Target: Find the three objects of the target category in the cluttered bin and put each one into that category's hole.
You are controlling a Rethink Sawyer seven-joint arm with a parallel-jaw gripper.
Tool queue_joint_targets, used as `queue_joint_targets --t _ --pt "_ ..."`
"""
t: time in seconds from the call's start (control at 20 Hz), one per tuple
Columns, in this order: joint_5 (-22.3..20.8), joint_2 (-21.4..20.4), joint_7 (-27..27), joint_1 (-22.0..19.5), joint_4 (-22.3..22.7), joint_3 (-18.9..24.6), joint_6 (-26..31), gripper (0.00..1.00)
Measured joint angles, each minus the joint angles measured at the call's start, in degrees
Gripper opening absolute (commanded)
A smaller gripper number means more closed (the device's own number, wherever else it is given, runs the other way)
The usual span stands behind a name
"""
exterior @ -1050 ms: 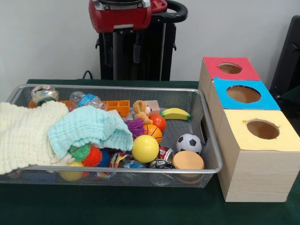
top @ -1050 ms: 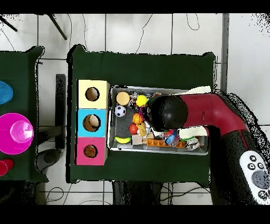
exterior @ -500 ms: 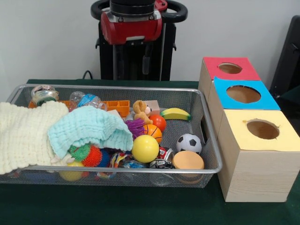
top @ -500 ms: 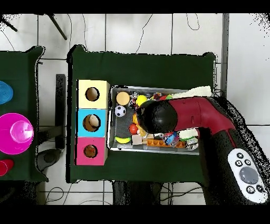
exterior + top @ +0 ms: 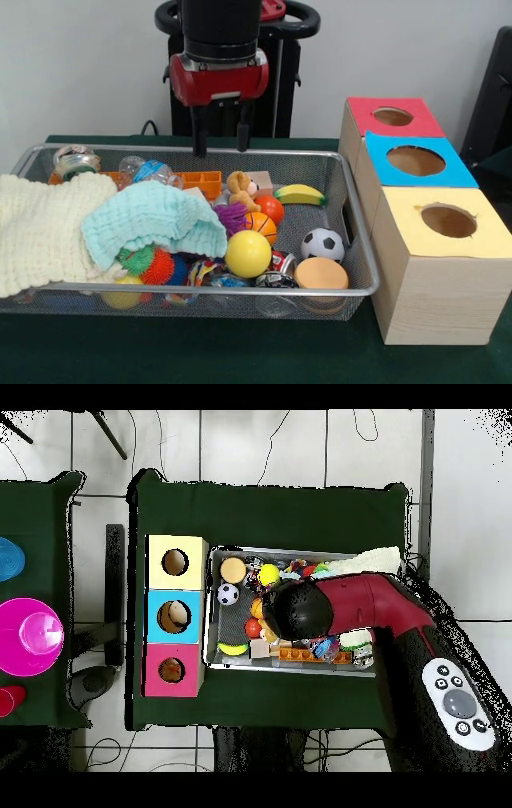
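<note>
- step in hand, as judged: search and approach. the red and black gripper (image 5: 220, 149) hangs above the middle of the wire mesh bin (image 5: 356, 240), its two dark fingers (image 5: 198, 138) spread apart with nothing between them.
- the target category is not stated; which items are wanted cannot be told. if balls are meant, candidates lie toward the bin's right end: a yellow smooth ball (image 5: 247, 254) near the front rim, a small orange basketball (image 5: 261, 226) just behind it, a red ball (image 5: 271, 209) behind that, and a black-and-white soccer ball (image 5: 322, 244) to their right.
- next move, as judged: lower over one chosen item, close on it, then carry it to the matching hole. round items may roll, so a centred grasp is called for.
- bin contents: a cream knitted cloth (image 5: 40, 228) drapes over the left end; a pale teal cloth (image 5: 152, 218) covers the middle and partly hides spiky rubber balls (image 5: 152, 265). also present: a yellow toy banana (image 5: 298, 194), a brown teddy figure (image 5: 238, 190), an orange plastic tray (image 5: 200, 182), a tan round disc (image 5: 321, 274).
- three wooden boxes stand just beside the bin's right end: red-topped box (image 5: 392, 117) farthest, blue-topped box (image 5: 415, 161) in the middle, yellow-topped box (image 5: 448, 222) nearest. each has one round hole; no item is visible inside any of them.
</note>
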Motion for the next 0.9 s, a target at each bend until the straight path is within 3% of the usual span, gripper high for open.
queue_joint_targets --t 0.9 --pt "-1.7 4.2 0.0 3.1 0.7 -3.2 -4.6 1.0"
